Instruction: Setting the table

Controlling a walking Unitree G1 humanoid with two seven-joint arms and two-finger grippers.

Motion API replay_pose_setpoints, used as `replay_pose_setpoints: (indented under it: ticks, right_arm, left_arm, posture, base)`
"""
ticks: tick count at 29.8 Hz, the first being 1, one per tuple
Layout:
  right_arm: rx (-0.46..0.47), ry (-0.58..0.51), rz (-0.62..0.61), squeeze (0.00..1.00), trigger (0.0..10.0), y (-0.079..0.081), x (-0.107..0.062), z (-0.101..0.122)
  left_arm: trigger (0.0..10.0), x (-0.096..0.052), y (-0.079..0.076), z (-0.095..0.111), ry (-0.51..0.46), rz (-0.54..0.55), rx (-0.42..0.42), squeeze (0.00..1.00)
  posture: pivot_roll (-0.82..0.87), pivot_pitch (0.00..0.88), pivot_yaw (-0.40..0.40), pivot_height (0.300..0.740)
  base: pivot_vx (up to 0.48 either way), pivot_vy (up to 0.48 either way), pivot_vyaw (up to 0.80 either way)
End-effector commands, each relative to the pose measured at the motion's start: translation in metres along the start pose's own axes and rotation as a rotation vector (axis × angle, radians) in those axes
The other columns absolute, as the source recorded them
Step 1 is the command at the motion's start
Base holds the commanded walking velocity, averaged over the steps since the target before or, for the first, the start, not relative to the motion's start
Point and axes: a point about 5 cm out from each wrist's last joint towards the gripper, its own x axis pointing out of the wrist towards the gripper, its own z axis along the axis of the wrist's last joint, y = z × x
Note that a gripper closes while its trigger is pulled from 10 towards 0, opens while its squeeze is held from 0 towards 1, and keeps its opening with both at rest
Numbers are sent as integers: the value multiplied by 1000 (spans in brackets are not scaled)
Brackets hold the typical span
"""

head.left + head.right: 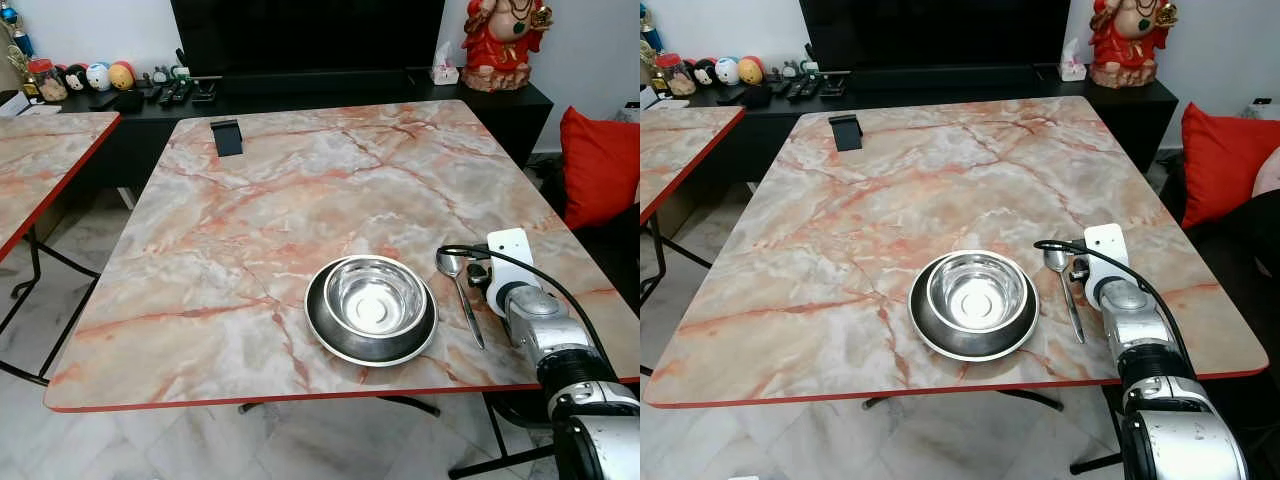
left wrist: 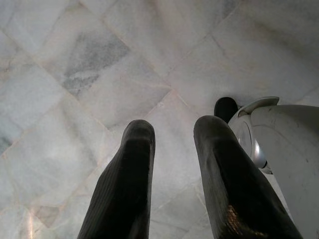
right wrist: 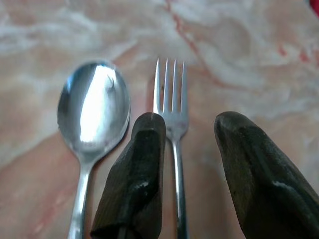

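**Fork under my right jaws, beside the spoon and bowl**

My right jaws [image 3: 187, 174] hang low over the marble-patterned bench [image 1: 300, 190], near its front right part, and they stand apart with nothing clamped between them. In my right wrist view the fork [image 3: 172, 107] lies flat on the bench with its handle running back between my two black fingers [image 3: 134, 169]; whether either finger touches it I cannot tell. The spoon [image 3: 92, 107] lies just beside the fork, bowl side up, the two roughly parallel and not touching.

From my head I see the spoon [image 1: 458, 285] lying to the right of the steel bowl [image 1: 373, 296], close to it but apart. The bowl sits inside a wider, darker steel plate [image 1: 325, 335], and both rest near the front edge of the bench. My right arm [image 1: 545, 335] reaches in from the front right corner, its wrist and a white bracket covering the spot where the fork lies.

A small black stand [image 1: 227, 137] sits at the far left of the bench, well apart from the place setting.

My left jaws [image 2: 172, 174] hang at my side over the pale tiled floor [image 2: 75, 74], fingers apart and holding nothing.
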Motion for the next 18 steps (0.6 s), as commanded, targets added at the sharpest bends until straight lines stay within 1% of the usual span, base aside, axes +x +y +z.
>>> replay_pose_setpoints:
  ticks: [1,5,6,7,9,12,14,15,18]
  right_arm:
    - [-18,-30,-29,0,10000,-7,-2,7]
    - [-15,-60,-46,0,10000,-11,-4,10]
    - [-8,-85,-57,0,10000,-12,-4,12]
    - [9,-144,-65,0,10000,-13,-6,18]
    - [16,-216,-85,0,10000,-15,-9,24]
    - [3,-377,-112,0,10000,-15,-19,34]
    - [35,-444,-125,0,10000,-15,-26,36]
    - [61,-497,-165,0,10000,-17,-34,35]
    - [65,-529,-192,0,10000,-18,-41,29]
  left_arm:
    - [10000,0,2,-1,9,-3,20,0]
    - [10000,-1,2,-2,9,-4,21,0]
    - [10000,-1,2,-2,9,-4,21,0]
    - [10000,-1,2,-2,9,-4,21,0]
    - [10000,-1,2,-2,9,-2,20,0]
    - [10000,-1,2,-3,9,1,18,0]
    - [10000,-1,3,-3,9,2,17,0]
    - [10000,-1,3,-4,9,3,17,0]
    - [10000,-2,3,-4,8,3,19,0]
  posture:
    - [-84,0,62,732]
    - [-87,0,62,732]
    - [-85,0,59,732]
    - [-85,0,59,732]
    - [-83,0,56,732]
    - [-81,0,56,732]
    - [-86,0,59,732]
    - [-88,0,60,732]
    - [-86,0,60,732]
  base:
    - [0,0,0]
    - [0,0,0]
    - [0,0,0]
    - [0,0,0]
    - [0,0,0]
    - [0,0,0]
    - [0,0,0]
    - [0,0,0]
    - [0,0,0]
